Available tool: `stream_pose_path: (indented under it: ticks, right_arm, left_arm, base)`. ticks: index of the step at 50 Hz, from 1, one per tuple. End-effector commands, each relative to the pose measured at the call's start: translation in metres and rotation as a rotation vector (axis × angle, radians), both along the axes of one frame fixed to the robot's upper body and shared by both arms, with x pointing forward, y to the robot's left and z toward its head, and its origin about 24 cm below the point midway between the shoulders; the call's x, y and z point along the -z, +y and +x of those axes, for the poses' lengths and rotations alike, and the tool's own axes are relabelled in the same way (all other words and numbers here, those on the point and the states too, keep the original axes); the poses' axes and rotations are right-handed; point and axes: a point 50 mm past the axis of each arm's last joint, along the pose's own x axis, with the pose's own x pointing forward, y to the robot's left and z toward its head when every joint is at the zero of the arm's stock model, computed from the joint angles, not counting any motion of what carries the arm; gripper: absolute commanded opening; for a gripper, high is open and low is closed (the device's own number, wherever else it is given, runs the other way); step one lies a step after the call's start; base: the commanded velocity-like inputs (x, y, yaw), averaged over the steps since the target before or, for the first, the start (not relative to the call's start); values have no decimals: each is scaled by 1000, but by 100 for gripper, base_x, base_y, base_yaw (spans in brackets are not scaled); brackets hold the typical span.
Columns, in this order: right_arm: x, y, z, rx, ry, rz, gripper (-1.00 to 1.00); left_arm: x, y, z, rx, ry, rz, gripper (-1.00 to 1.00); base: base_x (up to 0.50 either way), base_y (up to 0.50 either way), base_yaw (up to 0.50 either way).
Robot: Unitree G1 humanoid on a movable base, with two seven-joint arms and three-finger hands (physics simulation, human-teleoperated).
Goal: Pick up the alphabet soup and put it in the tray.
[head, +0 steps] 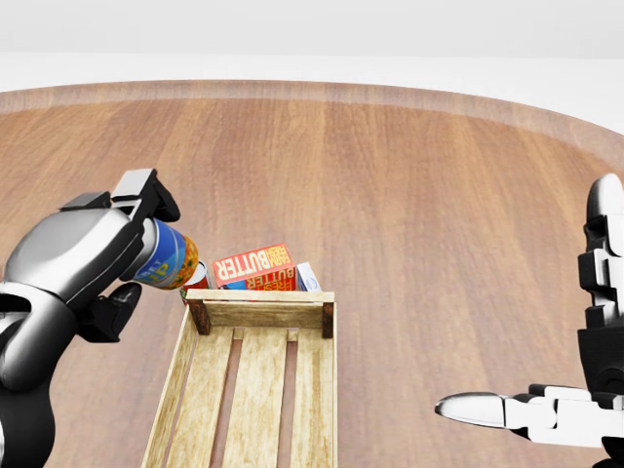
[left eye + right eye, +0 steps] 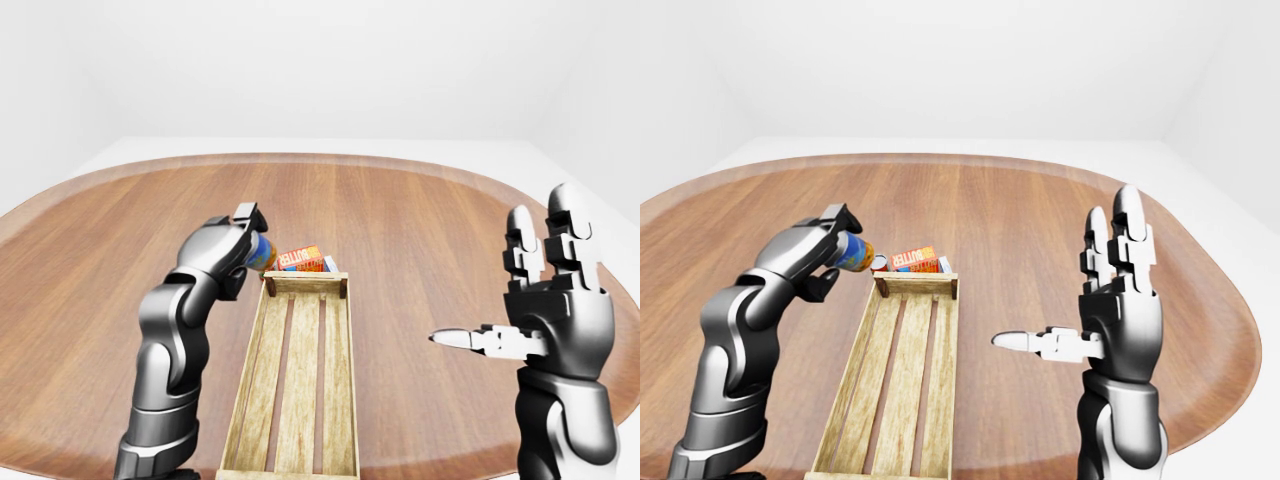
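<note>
Alphabet soup: a blue-labelled can, held tilted in the air just left of the tray's far end in the head view, not yet over it.
Left robot hand: fingers wrapped round the can's side wall, covering about half of it.
Right robot hand: fingers spread wide, holding nothing, well right of the tray.
Handling: likely a rigid metal cylinder with some weight; the smooth label could slip, so a grip across the middle of the side suits it.
Tray: a slatted wooden crate on the table.
Writing: the can's label is partly hidden and unreadable; the butter box beyond the tray reads "BUTTER".
Other can: red-sided, mostly hidden behind the soup, no legible text.
</note>
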Motion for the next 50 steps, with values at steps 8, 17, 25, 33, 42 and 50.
stream_pose_path:
  ticks: [8, 17, 25, 33, 42, 50]
  right_arm:
    - [0, 1, 0, -2, -3, 2, 100]
    - [-2, -1, -2, 2, -11, 3, 100]
    - [-4, -1, -4, 4, -21, 5, 100]
    - [-4, -1, -3, 5, -23, 6, 100]
    - [-6, -3, -5, 9, -33, 5, 100]
    - [-5, -2, -4, 8, -30, 5, 100]
  left_arm:
    - [25, -60, -23, 145, 10, 146, -100]
    - [51, -81, -32, 204, 95, 228, -100]
    - [87, -91, -24, 221, 248, 298, -100]
    - [109, -95, -12, 233, 353, 341, -100]
    - [131, -96, -6, 228, 457, 359, -100]
    - [147, -96, -3, 225, 539, 363, -100]
  base:
    - [0, 0, 0]
    - [0, 0, 0]
    - [0, 0, 0]
    - [0, 0, 0]
    - [0, 0, 0]
    - [0, 0, 0]
